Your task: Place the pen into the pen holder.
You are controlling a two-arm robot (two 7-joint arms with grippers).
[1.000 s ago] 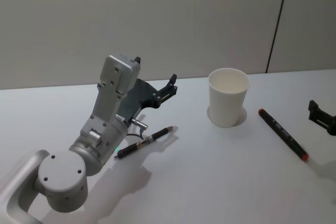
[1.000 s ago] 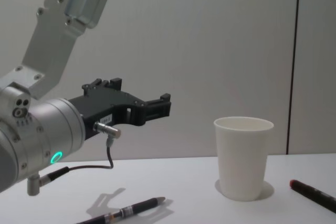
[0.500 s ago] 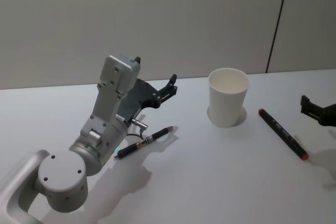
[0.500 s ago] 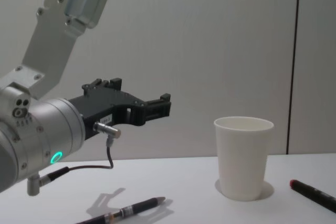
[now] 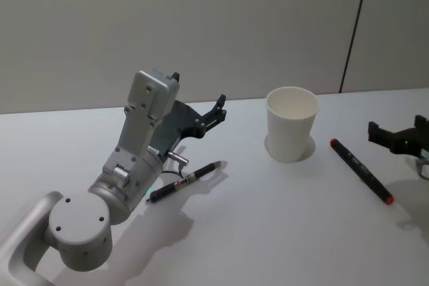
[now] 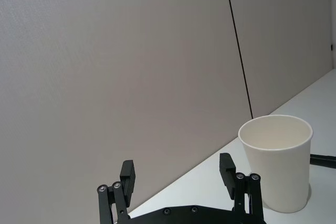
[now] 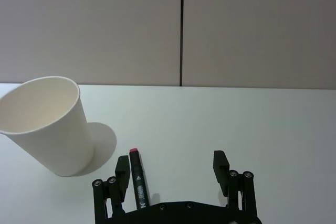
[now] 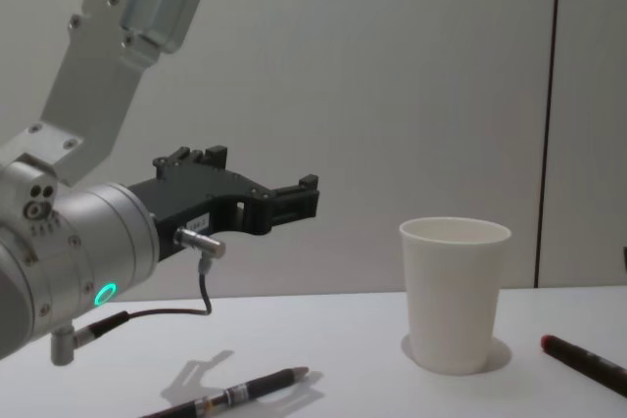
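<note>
The red-tipped pen (image 5: 360,170) lies flat on the white bench (image 5: 268,232), to the right of the pen holder (image 5: 291,128) and apart from it. It runs slantwise, with one red end near the holder's foot and the other red end nearer the robot and farther right. The pen holder, a plain white paper cup, stands upright with its mouth open and nothing showing inside.

The right gripper (image 5: 397,127) hangs above the bench just right of the pen, casting a shadow on the surface below. Its fingers (image 7: 122,171) are spread wide and hold nothing. In the right wrist view the pen's far end shows between them, close beside one finger.

A second pen (image 5: 184,181), dark with a pale tip, lies on the bench well left of the cup. Above it the left gripper (image 6: 177,170) is raised off the bench and points toward the cup, its fingers (image 6: 127,174) spread and empty.
</note>
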